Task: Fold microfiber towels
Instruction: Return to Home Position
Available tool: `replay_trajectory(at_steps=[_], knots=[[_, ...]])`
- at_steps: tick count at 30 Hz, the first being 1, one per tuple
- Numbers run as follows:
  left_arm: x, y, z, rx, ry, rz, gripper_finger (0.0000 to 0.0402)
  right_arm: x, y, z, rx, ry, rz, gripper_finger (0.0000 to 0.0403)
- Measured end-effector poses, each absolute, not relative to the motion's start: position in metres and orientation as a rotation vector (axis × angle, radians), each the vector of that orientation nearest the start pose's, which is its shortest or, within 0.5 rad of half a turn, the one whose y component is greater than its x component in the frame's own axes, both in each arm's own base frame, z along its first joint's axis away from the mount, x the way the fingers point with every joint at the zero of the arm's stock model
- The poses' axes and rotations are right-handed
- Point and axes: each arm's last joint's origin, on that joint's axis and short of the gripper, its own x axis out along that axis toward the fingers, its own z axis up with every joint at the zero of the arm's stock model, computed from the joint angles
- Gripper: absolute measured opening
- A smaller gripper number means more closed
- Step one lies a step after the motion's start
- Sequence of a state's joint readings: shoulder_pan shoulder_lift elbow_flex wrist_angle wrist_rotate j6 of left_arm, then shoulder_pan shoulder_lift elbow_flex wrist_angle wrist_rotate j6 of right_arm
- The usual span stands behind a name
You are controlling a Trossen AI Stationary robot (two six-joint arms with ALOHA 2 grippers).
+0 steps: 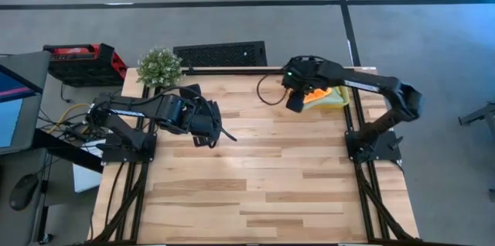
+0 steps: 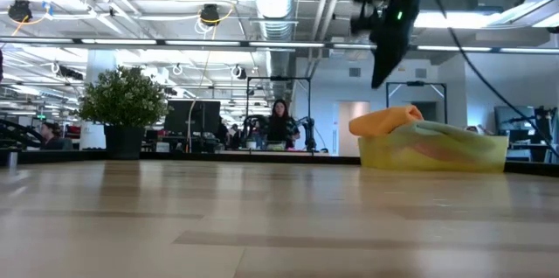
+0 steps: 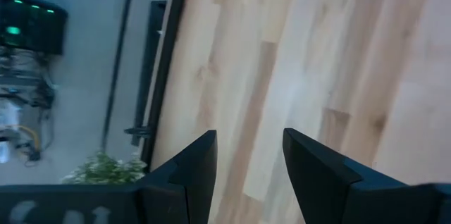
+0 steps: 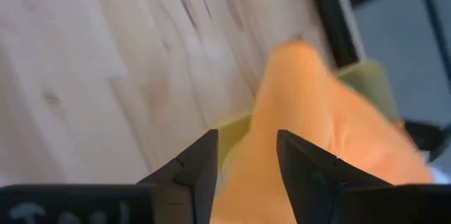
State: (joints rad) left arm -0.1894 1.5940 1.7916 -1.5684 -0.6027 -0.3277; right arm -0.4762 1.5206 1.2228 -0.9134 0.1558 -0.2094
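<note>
Nearest us, the wooden table (image 1: 255, 188) shows only planks. Farther in, well apart from the yellow tray (image 2: 376, 157) and off toward the left arm's side of it, we note the left gripper (image 1: 210, 138) held up off the boards. Its fingers (image 3: 197, 164) stand spread, with nothing between them and only wood below.

The tray itself sits at the table's far corner on the right arm's side. The orange towel (image 2: 384, 121) lies on top, bunched and rising above the tray's rim at the end toward the table's middle. Beside it in the tray, lower and flatter, lies the pale green towel (image 2: 454, 141). What lies under these two we cannot tell.

The right gripper (image 1: 295, 102) hangs above the tray's inner end, over the orange towel but clear of it, and from table level we see open air between the two. Its fingers (image 4: 201, 160) are parted and pinch nothing.

Along the same far edge as the tray, at the opposite corner, stands a potted plant (image 1: 159, 66). A dark floor grille (image 1: 220, 52) lies just past the edge between plant and tray. Beyond the tray, deep in the room, a person (image 2: 281, 122) stands.
</note>
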Motion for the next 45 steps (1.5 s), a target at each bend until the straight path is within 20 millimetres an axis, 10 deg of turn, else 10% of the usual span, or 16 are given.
replay_trajectory(at_steps=[9, 17, 31, 45], knots=[[0.271, -0.036, 0.381, 0.263, 1.223, 0.491, 0.0131, 0.238, -0.061, 0.327, -0.095, 0.958, -0.313, 0.0151], [0.240, -0.039, 0.379, 0.300, 1.188, 0.526, 0.0008, 0.208, -0.011, 0.350, -0.237, 0.796, -0.299, 0.0020], [0.145, -0.029, 0.323, 0.148, 0.671, 0.376, 0.0000, 0.145, 0.017, 0.315, -0.123, 0.377, -0.074, 0.0005], [0.100, -0.016, 0.264, 0.117, 0.184, 0.237, 0.0000, 0.107, 0.016, 0.253, -0.009, 0.086, -0.006, 0.0011]])
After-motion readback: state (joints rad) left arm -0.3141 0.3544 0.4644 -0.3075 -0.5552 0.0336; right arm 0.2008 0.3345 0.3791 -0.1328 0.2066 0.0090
